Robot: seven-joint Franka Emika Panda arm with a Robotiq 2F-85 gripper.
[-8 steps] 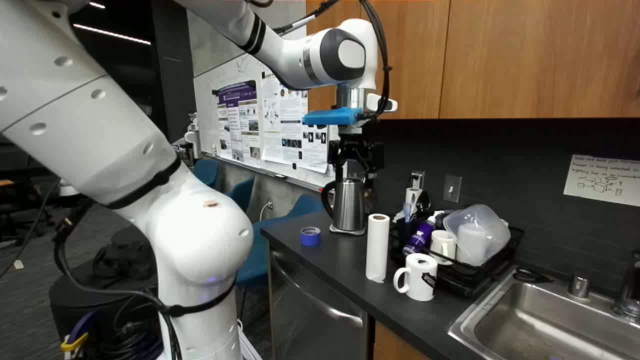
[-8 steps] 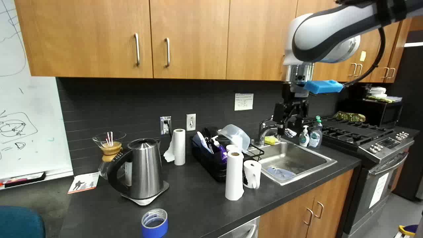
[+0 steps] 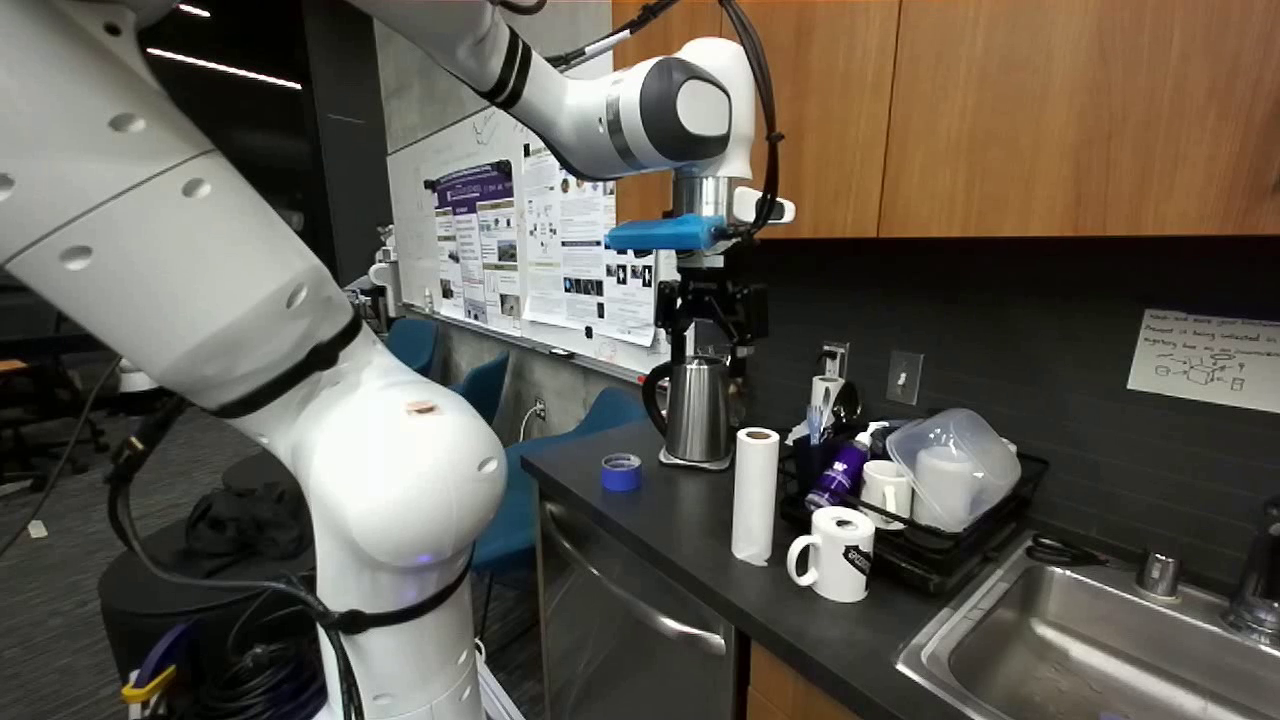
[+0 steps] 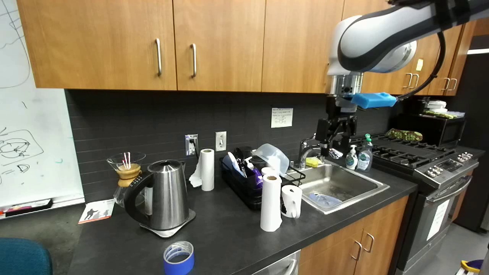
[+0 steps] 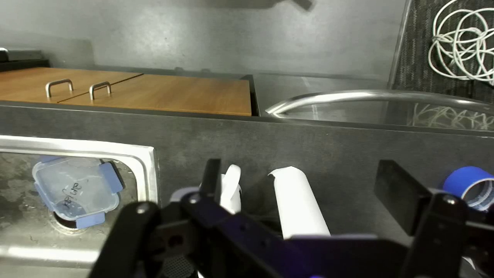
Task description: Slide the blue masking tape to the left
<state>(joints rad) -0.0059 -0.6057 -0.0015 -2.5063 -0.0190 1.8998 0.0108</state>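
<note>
Closest in the wrist view, we have the gripper point(image 5: 299, 173), fingers spread, nothing held. Beyond, the blue masking tape point(image 5: 461, 180) sits on the counter point(image 5: 328, 143), near the kettle point(image 4: 170, 198) in both exterior views. No change visible there since half a second ago; we judge the slide unstarted.

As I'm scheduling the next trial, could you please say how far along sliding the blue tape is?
Done: seemingly nothing; the blue masking tape sits on the counter, apart from the gripper. In hand: nothing; its jaws are open. Remaining: probably reaching the tape, then sliding it left.
</note>
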